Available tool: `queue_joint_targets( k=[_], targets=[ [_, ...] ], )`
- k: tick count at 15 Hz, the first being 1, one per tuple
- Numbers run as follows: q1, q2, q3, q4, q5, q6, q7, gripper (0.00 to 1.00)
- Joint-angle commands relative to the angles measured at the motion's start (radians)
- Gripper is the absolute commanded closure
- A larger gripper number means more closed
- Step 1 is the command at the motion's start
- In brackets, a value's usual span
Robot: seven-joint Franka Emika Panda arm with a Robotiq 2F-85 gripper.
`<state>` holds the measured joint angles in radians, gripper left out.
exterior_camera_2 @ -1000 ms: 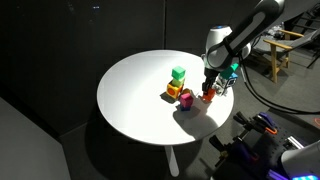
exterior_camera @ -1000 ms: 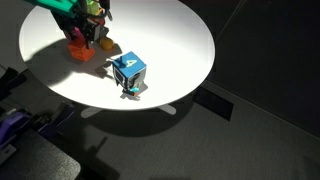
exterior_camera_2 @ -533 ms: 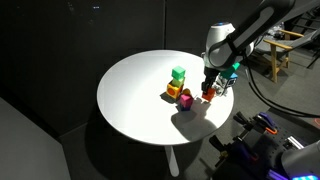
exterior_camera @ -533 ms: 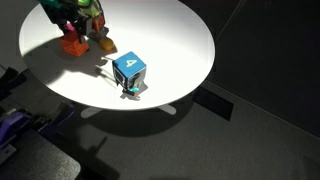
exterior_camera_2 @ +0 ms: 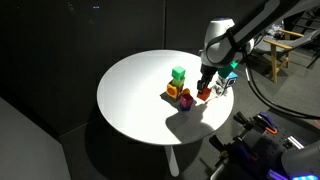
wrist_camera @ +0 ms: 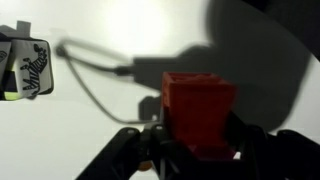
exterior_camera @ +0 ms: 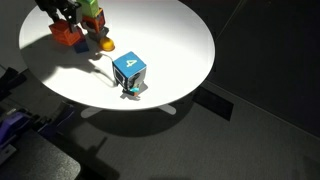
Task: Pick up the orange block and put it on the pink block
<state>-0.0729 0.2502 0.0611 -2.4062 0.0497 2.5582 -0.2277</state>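
My gripper [exterior_camera_2: 205,90] is shut on the small orange block [exterior_camera_2: 203,96] and holds it well above the white round table [exterior_camera_2: 135,100]. The pink block [exterior_camera_2: 186,101] sits on the table close beside the held block, towards the table's middle. In the wrist view the orange block [wrist_camera: 198,108] fills the space between the dark jaws [wrist_camera: 198,140]. In an exterior view the gripper [exterior_camera: 68,24] holds the orange block [exterior_camera: 65,35] at the table's far left, and the pink block shows beside it.
A green block [exterior_camera_2: 178,74] is stacked on a reddish-orange block [exterior_camera_2: 175,89], with a small yellow piece [exterior_camera_2: 169,96] beside them. The big blue cube marked "4" [exterior_camera: 128,72] stands near the table's edge [exterior_camera: 150,100], with a cable's shadow beside it; it also shows in the wrist view [wrist_camera: 25,68].
My gripper has carried the orange block a short way away from the blue cube, towards the pink block and the stacked blocks. Nothing else has moved.
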Motion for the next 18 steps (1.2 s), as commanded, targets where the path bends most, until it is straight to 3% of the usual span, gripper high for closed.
queue_joint_targets(
  k=[1, 7, 13, 14, 18],
  targets=[
    [0.000, -0.027, 0.021, 0.005, 0.066, -0.027, -0.032, 0.72],
    [0.004, -0.016, 0.040, 0.025, 0.155, -0.011, -0.012, 0.72],
    [0.012, 0.000, 0.032, 0.025, 0.143, 0.009, -0.006, 0.72],
    [0.012, 0.000, 0.032, 0.025, 0.143, 0.009, -0.005, 0.47],
    [0.012, 0.006, 0.032, 0.024, 0.143, 0.009, -0.005, 0.47]
  ],
)
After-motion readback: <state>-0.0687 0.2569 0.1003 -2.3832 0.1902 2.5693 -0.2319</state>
